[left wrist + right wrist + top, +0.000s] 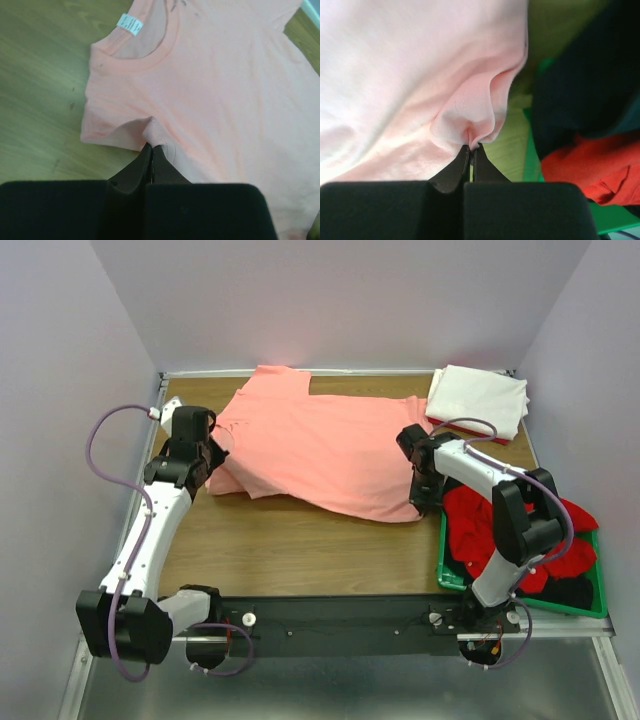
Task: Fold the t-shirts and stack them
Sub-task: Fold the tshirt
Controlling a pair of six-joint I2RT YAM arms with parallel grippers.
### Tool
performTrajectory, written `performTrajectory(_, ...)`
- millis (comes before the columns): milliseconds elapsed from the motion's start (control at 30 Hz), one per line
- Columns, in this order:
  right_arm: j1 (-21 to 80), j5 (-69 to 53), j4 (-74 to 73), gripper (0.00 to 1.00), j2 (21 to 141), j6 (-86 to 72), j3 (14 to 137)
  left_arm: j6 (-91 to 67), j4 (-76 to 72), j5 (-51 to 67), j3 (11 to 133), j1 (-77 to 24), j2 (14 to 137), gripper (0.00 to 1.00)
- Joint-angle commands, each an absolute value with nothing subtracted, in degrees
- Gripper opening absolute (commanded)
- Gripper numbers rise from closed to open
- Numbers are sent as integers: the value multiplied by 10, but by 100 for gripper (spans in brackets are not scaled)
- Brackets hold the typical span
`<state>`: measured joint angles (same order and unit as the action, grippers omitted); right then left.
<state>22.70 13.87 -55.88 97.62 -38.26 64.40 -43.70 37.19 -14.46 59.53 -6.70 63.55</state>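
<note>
A salmon-pink t-shirt lies spread across the wooden table, its collar toward the left. My left gripper is shut on a pinch of the shirt's left edge below the collar. My right gripper is shut on a bunched fold of the shirt's right hem. A folded white t-shirt lies at the back right corner. Red t-shirts and a dark one lie in the green crate.
The green plastic crate stands at the front right, right beside my right gripper; its rim also shows in the right wrist view. Bare wooden table lies in front of the pink shirt. Grey walls enclose the table on three sides.
</note>
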Motion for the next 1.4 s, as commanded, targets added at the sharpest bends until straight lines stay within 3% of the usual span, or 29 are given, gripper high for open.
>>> performTrajectory(0,218,163,-570,1,1002,-372,693,-379,301,-90,633,-62,684,0)
performTrajectory(367,159,161,-579,1,1051,-325,790,-285,239,-33,735,-62,811,0)
performTrajectory(700,145,157,-583,1,1135,-305,880,-264,244,-54,816,-62,917,0)
performTrajectory(1367,119,173,-594,2,1207,-287,971,-292,265,-97,887,-62,1013,0)
